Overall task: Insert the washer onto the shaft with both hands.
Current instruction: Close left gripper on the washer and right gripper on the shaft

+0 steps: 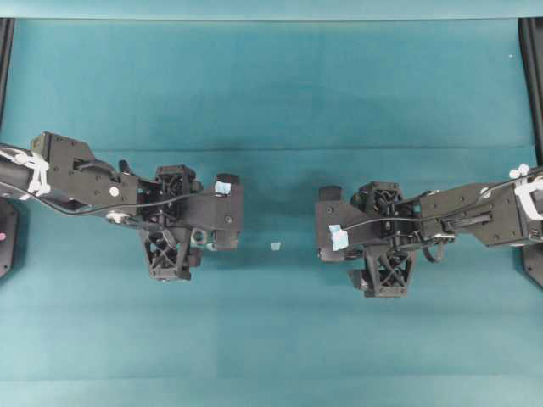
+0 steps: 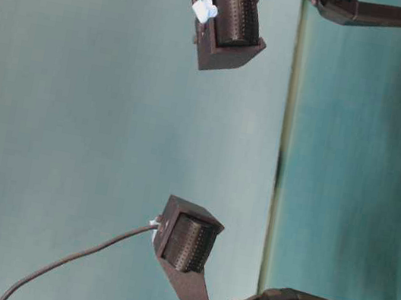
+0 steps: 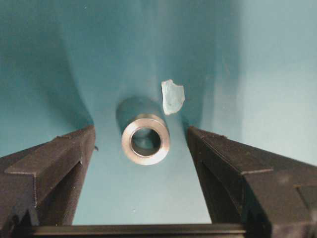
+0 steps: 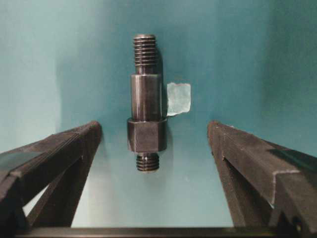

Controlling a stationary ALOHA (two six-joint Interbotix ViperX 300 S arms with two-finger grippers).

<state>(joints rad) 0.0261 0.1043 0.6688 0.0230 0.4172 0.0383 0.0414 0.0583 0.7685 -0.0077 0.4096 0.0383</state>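
Observation:
The washer (image 3: 145,139), a thick silver ring, lies flat on the teal cloth, and a glimpse of the washer (image 1: 200,237) shows under the left hand from overhead. My left gripper (image 3: 141,131) (image 1: 201,220) hovers over it, open, one finger on each side and neither touching. The shaft (image 4: 146,106), dark and stepped with threaded ends, lies on the cloth. My right gripper (image 4: 154,125) (image 1: 358,225) is open, with its tips either side of the shaft's lower collar and clear gaps between. From overhead the shaft is hidden under the right hand.
Pale blue tape scraps lie next to the washer (image 3: 173,96), next to the shaft (image 4: 178,99) and between the two hands (image 1: 276,246). Black frame rails (image 1: 533,76) run along the side edges. The table-level view shows two ribbed blocks and parts of both arms.

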